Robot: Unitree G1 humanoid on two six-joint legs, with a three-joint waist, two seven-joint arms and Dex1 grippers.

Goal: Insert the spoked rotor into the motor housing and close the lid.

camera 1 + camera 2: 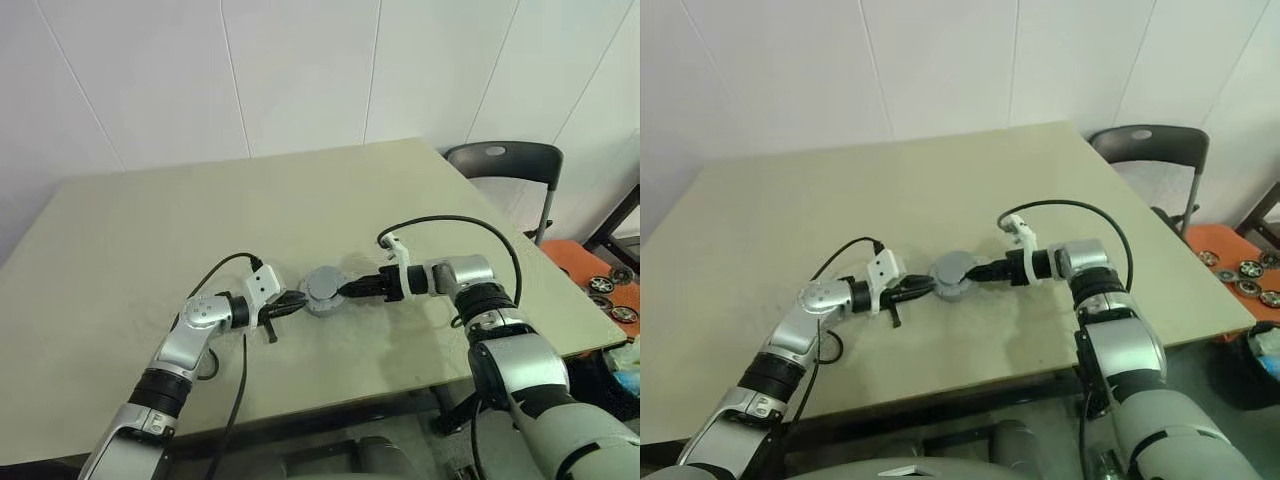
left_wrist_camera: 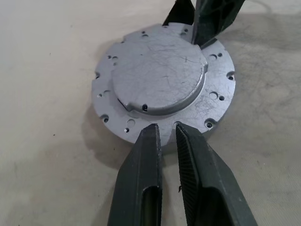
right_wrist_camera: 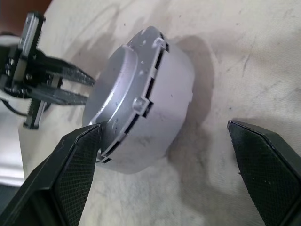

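The motor housing (image 1: 325, 290), a short round silver-grey cup, stands near the middle of the table (image 1: 200, 220). Its top face (image 2: 162, 80) is a flat grey plate with a raised round centre and small holes, and a dark slit (image 3: 153, 80) separates plate from wall. I cannot tell whether this plate is the lid. The spoked rotor is hidden. My left gripper (image 2: 164, 128) is shut, empty, its tips just short of the plate's rim on the housing's left. My right gripper (image 3: 164, 126) is open at the housing's right, one fingertip (image 3: 87, 141) at the plate's rim, the other off its wall.
A black chair (image 1: 505, 160) stands past the table's right corner. An orange tray (image 1: 600, 285) with several small wheels sits low at the right. The table's front edge (image 1: 400, 385) is close behind both arms. Black cables (image 1: 450, 222) loop from the wrists.
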